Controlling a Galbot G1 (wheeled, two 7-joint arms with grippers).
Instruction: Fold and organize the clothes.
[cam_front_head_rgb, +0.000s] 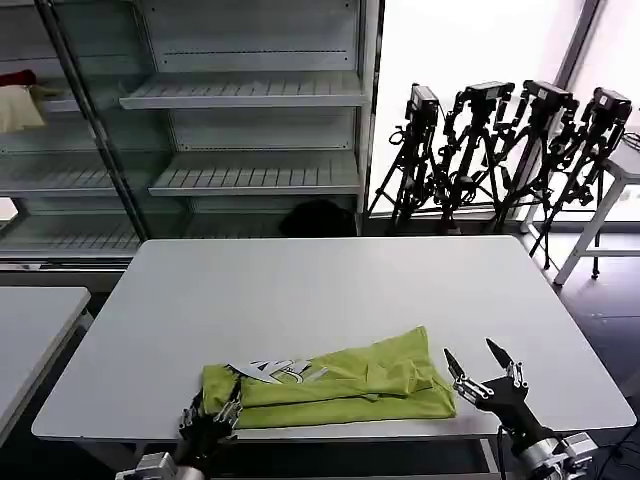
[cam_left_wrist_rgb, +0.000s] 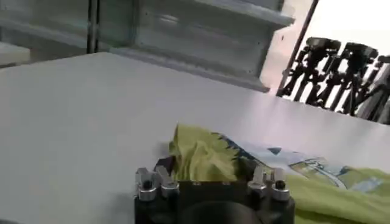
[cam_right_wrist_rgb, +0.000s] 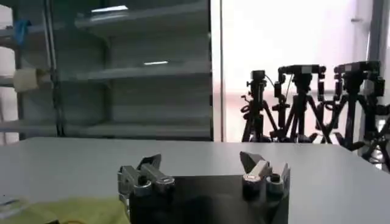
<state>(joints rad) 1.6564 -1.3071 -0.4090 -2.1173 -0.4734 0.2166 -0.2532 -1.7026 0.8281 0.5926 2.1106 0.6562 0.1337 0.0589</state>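
Nearest the head camera, at about 7 o'clock on the table's near edge, the left gripper (cam_front_head_rgb: 212, 413) sits at the left end of the lime T-shirt (cam_front_head_rgb: 340, 385); dark fingers reach onto the cloth there, but whether they pinch it or merely rest against it I cannot tell. The left wrist view brings this closer: the gripper (cam_left_wrist_rgb: 213, 176) has a bunched hump of the yellow-green T-shirt (cam_left_wrist_rgb: 198, 159) rising between its two metal finger mounts, the fingertips themselves buried under the cloth.

At about 5 o'clock the right gripper (cam_front_head_rgb: 481, 368) hovers just off the T-shirt's right edge, its two pointed fingers spread apart with nothing between them. The right wrist view confirms the gap: the gripper (cam_right_wrist_rgb: 201, 165) is spread wide over bare table, with a sliver of the T-shirt (cam_right_wrist_rgb: 64, 212) off to one side.

The T-shirt lies folded into a long band along the near edge of the grey table (cam_front_head_rgb: 330, 290), from 7 to 5 o'clock. Its white printed graphic (cam_front_head_rgb: 275, 372) shows toward the left end, and the left wrist view reveals blue-outlined detail in it (cam_left_wrist_rgb: 304, 163).

At 12 o'clock stand metal shelves (cam_front_head_rgb: 240, 95), and at 2 o'clock a row of black tripods (cam_front_head_rgb: 500, 150).
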